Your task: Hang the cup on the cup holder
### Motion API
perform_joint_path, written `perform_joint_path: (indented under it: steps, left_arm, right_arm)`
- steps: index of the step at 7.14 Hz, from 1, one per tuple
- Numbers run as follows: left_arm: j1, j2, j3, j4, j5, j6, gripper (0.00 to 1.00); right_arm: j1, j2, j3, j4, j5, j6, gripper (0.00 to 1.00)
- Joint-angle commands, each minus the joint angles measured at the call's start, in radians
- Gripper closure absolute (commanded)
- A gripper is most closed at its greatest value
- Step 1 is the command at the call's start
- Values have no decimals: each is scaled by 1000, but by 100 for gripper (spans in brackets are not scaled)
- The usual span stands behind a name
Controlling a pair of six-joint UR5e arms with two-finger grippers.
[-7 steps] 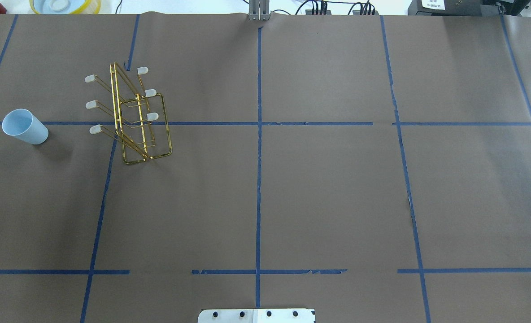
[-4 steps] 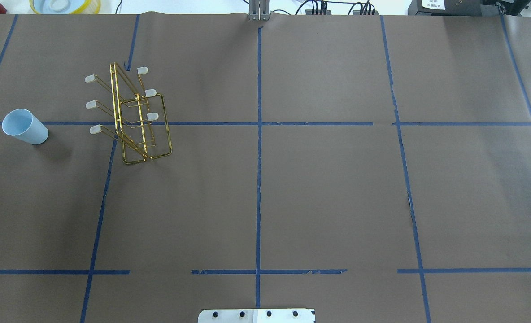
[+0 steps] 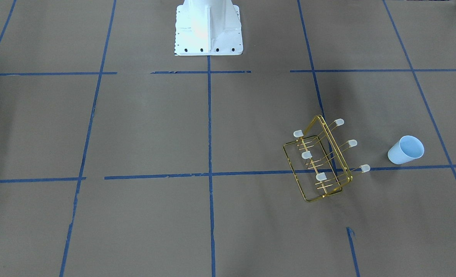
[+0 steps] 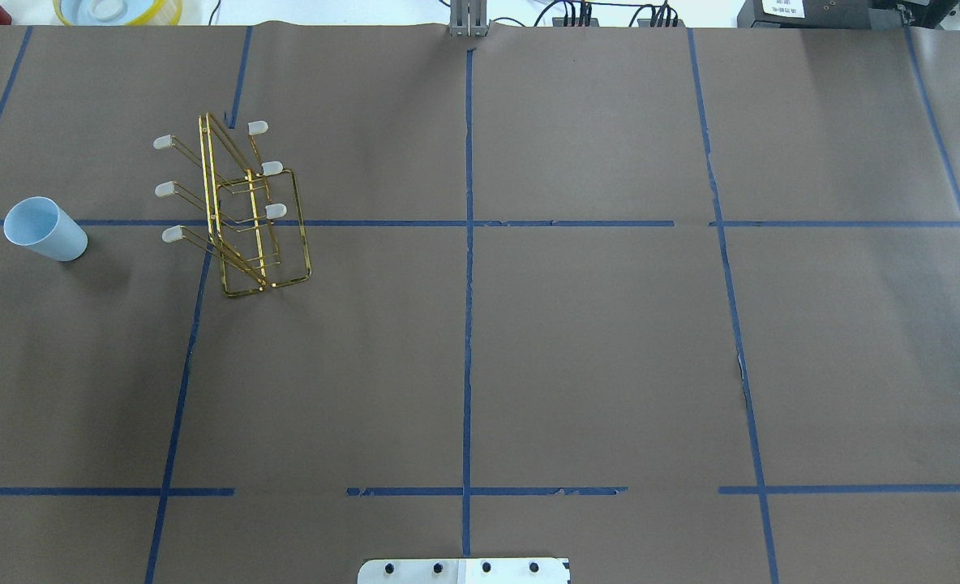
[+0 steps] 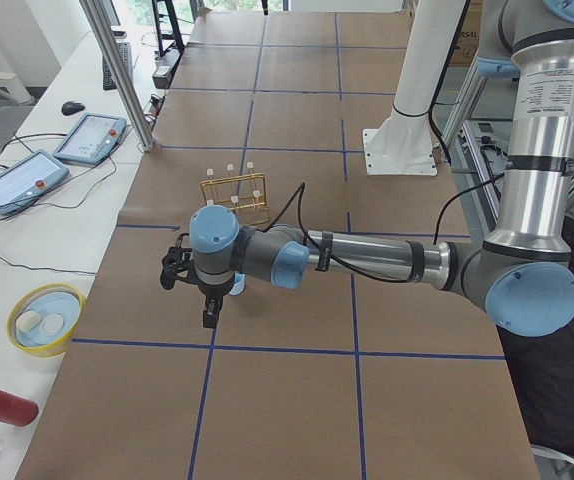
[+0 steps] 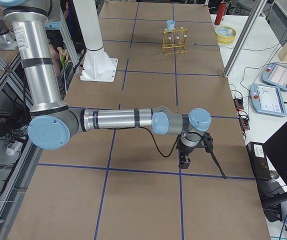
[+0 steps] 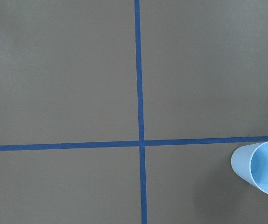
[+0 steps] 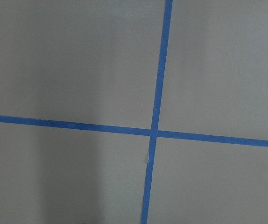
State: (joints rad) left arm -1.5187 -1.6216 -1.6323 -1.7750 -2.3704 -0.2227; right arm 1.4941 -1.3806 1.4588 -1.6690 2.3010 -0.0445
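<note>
Nearest the robot, the white base plate (image 4: 464,570) sits at the 6 o'clock edge of the desk (image 4: 593,349) in the overhead view, and blue tape (image 4: 468,324) rules the brown surface into squares. The left tool (image 5: 195,290) hangs over the desk's left end, close to the cup (image 4: 45,229). It shows only from the side, so I cannot tell how wide it stands; the cup is not in it. The right tool (image 6: 186,157) hangs over the right end, well apart from the cup, and its opening cannot be judged either. The pale blue cup stands upright on the desk, mouth up, just beside a tape line, with only its own pale wall showing inside. At its 3 o'clock, apart from it, stands the gold wire rack (image 4: 241,207). Three white-capped prongs reach toward 9 o'clock and three toward 3 o'clock, all six bare. Beyond the far edge, at 11 o'clock, a yellow-rimmed dish (image 4: 115,10) holds white pieces; at 1 o'clock a white label (image 4: 784,8) on a black box (image 4: 820,15) is too small to read
</note>
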Motion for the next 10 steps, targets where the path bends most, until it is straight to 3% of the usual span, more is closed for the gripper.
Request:
perform_joint_path:
  steps: [1,5,10]
  left_arm:
    - [57,8,-92,-47,64,-157,0]
    - [250,11,-162,-283,282,-594,0]
    - [567,118,-212,-559,768,-998,0]
  right_arm:
    - [0,0,0,0,0,0,0]
    - [0,0,0,0,0,0,0]
    - [0,0,0,0,0,2,0]
